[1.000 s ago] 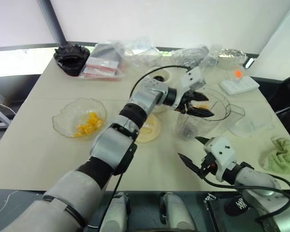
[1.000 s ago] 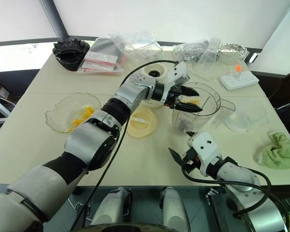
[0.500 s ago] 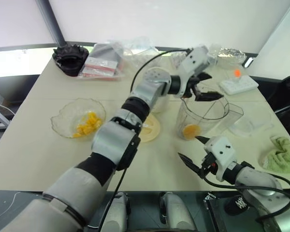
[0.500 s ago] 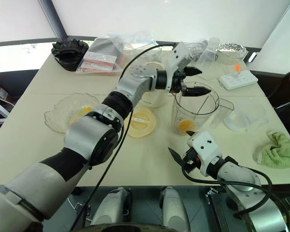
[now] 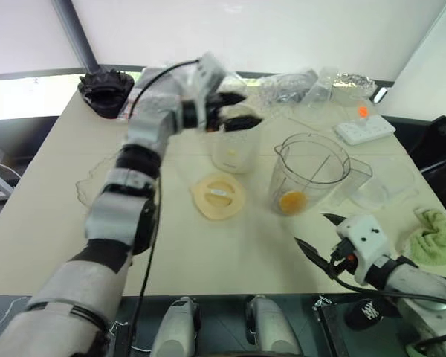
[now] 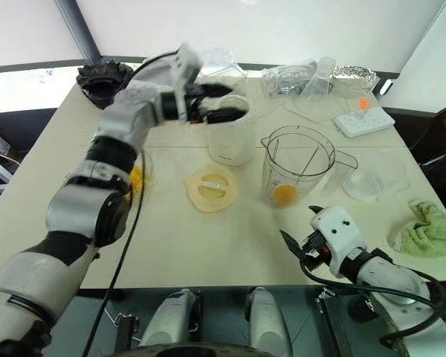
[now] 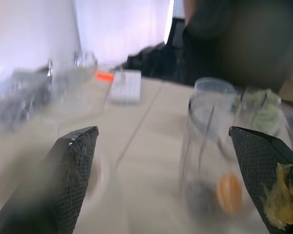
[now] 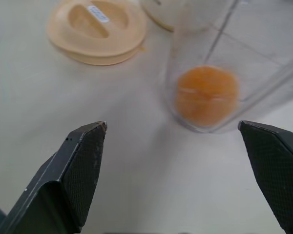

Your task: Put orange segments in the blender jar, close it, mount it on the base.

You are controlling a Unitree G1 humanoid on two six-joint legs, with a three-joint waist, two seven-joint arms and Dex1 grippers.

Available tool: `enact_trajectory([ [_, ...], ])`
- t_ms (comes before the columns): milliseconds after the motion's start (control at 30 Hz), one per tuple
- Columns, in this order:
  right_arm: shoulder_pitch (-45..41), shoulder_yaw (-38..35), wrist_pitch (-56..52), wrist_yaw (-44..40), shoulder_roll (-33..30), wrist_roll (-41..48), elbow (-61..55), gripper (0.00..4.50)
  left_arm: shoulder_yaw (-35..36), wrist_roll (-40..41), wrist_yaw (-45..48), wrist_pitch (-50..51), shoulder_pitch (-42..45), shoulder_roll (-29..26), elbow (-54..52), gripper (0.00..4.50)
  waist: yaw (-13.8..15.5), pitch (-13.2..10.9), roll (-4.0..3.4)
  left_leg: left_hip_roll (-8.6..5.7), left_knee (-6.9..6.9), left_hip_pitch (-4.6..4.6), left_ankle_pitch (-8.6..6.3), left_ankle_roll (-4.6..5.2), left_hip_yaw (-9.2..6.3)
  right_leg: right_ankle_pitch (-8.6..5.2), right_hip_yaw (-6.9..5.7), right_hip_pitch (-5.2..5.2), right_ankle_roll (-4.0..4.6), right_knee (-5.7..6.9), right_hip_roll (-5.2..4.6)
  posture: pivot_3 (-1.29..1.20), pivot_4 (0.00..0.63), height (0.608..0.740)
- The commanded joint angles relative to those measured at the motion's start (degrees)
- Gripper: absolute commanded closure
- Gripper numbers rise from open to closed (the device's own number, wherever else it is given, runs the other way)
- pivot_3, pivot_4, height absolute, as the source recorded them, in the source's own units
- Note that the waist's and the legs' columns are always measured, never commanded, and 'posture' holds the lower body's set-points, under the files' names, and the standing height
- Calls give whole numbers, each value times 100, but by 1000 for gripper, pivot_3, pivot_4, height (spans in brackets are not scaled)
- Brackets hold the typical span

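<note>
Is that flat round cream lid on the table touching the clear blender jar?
Apart. In the left eye view, bare tabletop shows between the lid and the blender jar.

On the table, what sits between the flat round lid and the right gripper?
Nothing: bare tabletop runs from the lid to the open right gripper, seen in the right eye view. The blender jar stands off to the side.

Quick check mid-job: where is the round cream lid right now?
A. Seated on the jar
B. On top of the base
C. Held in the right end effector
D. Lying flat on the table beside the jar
D: the lid lies flat on the table between the jar and the dish side, the jar's mouth is uncovered, and the right end effector is open and empty.
</note>
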State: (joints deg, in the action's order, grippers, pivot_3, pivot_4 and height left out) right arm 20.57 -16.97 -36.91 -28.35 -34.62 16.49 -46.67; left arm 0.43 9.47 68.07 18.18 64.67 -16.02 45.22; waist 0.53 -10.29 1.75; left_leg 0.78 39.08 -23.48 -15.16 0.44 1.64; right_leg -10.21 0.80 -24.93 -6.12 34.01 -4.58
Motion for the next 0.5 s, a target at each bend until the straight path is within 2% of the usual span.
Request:
enact_trajectory([
  [33, 104, -551, 234, 130, 157, -2, 57, 0, -118, 228, 76, 566, -342, -170, -1176, 32, 49, -2, 4, -1, 2, -4, 0, 0, 1, 0, -1, 1, 0, 0, -1, 0, 150, 740],
  [233, 47, -1496, 426, 385, 642, 263, 731, 0, -473, 368, 73, 1172, -1885, -484, -2788, 32, 10, 7, -11, -2, 4, -2, 0, -1, -2, 0, 9, 8, 1, -14, -13, 0, 150, 740],
  [400, 291, -1770, 738, 399, 663, 94, 1106, 0, -645, 558, -79, 1324, -2857, -585, -3883, 32, 8, 5, -17, 6, -1, 2, 0, 0, -4, 0, 8, -2, 2, 0, -7, 0, 150, 740],
  [500, 33, -1912, 918, 755, 731, -38, 1518, 0, -672, 657, -268, 1307, -3278, -500, -4302, 32, 7, 9, -24, 9, 0, 4, 0, -1, -5, 3, 7, -4, 8, 0, -5, 0, 150, 740],
])
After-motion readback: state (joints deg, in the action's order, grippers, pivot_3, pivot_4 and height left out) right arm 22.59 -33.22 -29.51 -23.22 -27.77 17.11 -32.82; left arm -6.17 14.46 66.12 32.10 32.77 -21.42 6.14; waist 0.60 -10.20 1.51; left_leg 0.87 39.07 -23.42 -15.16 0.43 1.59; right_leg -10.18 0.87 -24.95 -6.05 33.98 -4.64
